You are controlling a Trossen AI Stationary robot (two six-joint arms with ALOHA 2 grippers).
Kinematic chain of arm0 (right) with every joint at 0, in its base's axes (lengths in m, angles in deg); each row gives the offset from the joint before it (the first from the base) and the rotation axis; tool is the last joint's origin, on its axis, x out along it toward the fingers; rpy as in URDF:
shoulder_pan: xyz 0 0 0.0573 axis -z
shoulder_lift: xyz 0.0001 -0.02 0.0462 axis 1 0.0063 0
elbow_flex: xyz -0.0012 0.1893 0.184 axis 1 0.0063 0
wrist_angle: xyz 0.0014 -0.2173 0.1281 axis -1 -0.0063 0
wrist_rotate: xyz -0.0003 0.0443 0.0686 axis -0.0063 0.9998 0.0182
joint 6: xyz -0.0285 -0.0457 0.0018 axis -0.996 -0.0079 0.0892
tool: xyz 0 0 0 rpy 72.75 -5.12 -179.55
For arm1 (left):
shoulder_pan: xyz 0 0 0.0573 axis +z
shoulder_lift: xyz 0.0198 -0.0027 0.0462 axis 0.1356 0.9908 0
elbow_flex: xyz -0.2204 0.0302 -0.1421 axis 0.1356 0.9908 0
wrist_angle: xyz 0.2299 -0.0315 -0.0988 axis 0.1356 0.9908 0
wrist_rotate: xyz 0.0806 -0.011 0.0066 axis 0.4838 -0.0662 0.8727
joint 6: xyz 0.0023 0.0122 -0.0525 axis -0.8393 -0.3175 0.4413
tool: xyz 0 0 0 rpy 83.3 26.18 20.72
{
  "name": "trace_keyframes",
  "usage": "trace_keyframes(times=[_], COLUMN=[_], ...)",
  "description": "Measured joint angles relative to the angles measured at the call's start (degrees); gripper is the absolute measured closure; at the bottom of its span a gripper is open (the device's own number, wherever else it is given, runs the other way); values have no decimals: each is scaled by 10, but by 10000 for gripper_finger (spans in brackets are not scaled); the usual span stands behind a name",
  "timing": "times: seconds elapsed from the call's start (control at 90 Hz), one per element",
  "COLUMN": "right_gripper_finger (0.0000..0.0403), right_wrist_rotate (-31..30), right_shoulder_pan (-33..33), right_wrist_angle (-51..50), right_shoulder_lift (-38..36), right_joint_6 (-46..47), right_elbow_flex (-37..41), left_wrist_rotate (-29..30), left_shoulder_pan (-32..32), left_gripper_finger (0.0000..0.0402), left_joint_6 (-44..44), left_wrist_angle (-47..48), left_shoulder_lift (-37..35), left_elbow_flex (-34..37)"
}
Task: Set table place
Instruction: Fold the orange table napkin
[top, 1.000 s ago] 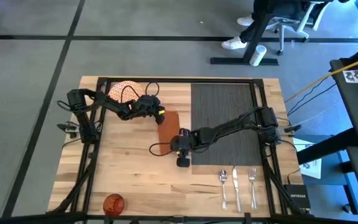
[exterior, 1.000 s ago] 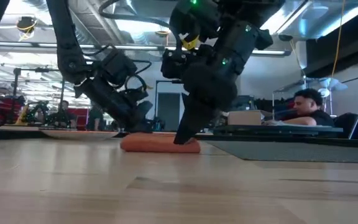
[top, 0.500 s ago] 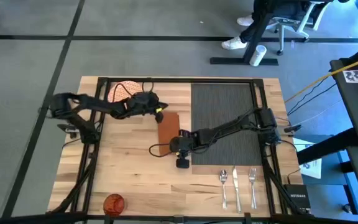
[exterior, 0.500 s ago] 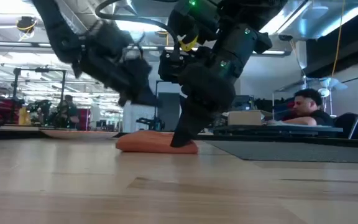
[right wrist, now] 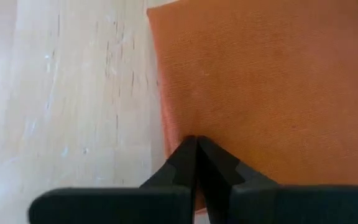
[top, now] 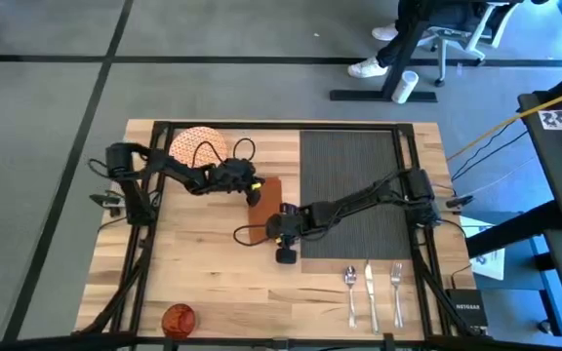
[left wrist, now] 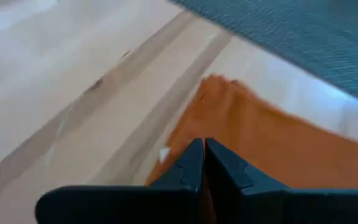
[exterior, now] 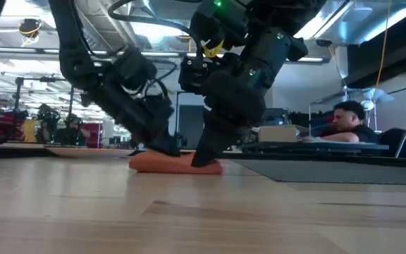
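Observation:
The brown-orange napkin [top: 264, 210] lies flat on the bare wood, left of the dark ribbed placemat [top: 349, 180]. My left gripper [top: 255, 192] is shut, its tips down at the napkin's far end [left wrist: 229, 106]. My right gripper [top: 279, 222] is shut on the napkin's near part [right wrist: 229, 93]. The patterned plate [top: 193, 146] rests at the far left. The spoon [top: 351, 291], knife [top: 369, 291] and fork [top: 396, 291] lie near the front right. The orange cup [top: 179, 319] stands at the front left. My left gripper sets its shut fingertips [left wrist: 194, 155] on the napkin's long left edge [left wrist: 185, 134], near the far corner, slanting down from the table's left. Whether cloth lies between them I cannot tell. My right gripper pinches the napkin close to one edge [right wrist: 173, 134], fingers [exterior: 206, 152] pointing steeply down. The napkin stays on the table.
Black rails [top: 135, 244] run along the table's edges. Open wood [top: 232, 283] lies between the cup and the cutlery. Beyond the table, a seated person [exterior: 347, 123] shows in the low view, and office chair legs [top: 437, 49] stand on the floor.
My left gripper rose from the napkin's far end toward the plate, then came back down onto the napkin's far left edge. My right gripper kept still on the napkin. In the low view the napkin has shifted slightly sideways along the table.

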Motion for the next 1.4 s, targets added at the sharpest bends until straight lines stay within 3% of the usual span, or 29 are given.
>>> trace_keyframes(times=[0.633, 1.144, 1.3, 1.4], right_gripper_finger=[403, 403, 403, 403], right_wrist_rotate=[20, 19, 25, -1], right_shoulder_pan=[-8, -8, -12, -16], right_wrist_angle=[-1, 6, 1, 6], right_shoulder_lift=[1, 1, -7, -15], right_joint_6=[12, 17, 22, 21], right_elbow_flex=[0, 0, 0, -8], left_wrist_rotate=[1, -6, -7, -5], left_shoulder_pan=[33, -13, -21, -23], left_gripper_finger=[401, 402, 402, 402], left_joint_6=[-1, -27, -28, -29], left_wrist_angle=[-30, 33, 59, 76], left_shoulder_lift=[20, -159, -167, -152], left_elbow_flex=[1, 1, 2, 2])
